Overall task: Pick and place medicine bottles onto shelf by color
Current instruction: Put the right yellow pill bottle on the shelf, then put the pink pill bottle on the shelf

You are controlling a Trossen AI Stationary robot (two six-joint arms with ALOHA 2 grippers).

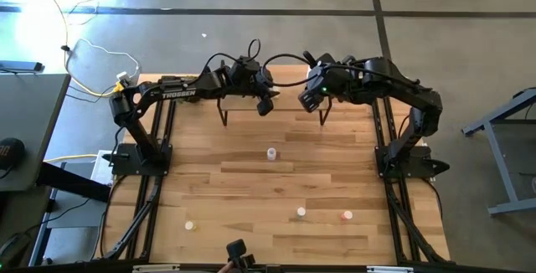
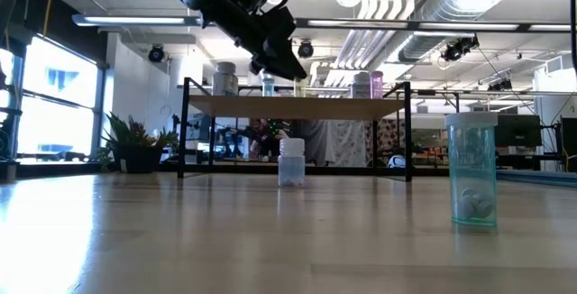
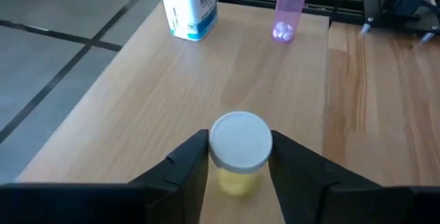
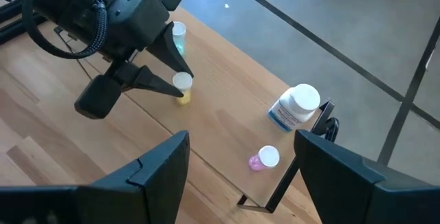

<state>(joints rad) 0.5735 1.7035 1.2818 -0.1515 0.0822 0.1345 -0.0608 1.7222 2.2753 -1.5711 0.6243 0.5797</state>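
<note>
The shelf (image 1: 289, 89) stands at the table's far edge; its board also shows in the low view (image 2: 306, 106). My left gripper (image 3: 239, 157) is over the shelf's middle, shut on a yellow bottle with a white cap (image 3: 239, 145), which also shows in the right wrist view (image 4: 182, 86). My right gripper (image 4: 240, 176) hangs open and empty above the shelf's right part. On the shelf stand a larger white bottle (image 3: 187, 7), a pink bottle (image 3: 289, 11) and a pale green bottle (image 4: 179, 38). My left gripper pinches the yellow bottle by the two sides of its white cap (image 3: 214, 148) between its fingers. The fingers slant down from the table's near left side. The bottle is upright, and its base seems to stand on the shelf board (image 3: 137, 114).
On the table stand a white bottle (image 1: 271, 153) in the middle, and near the front edge a yellow one (image 1: 190, 224), a pale blue-green one (image 2: 471, 169) and a pink one (image 1: 347, 216). Black arm frames run along both table sides.
</note>
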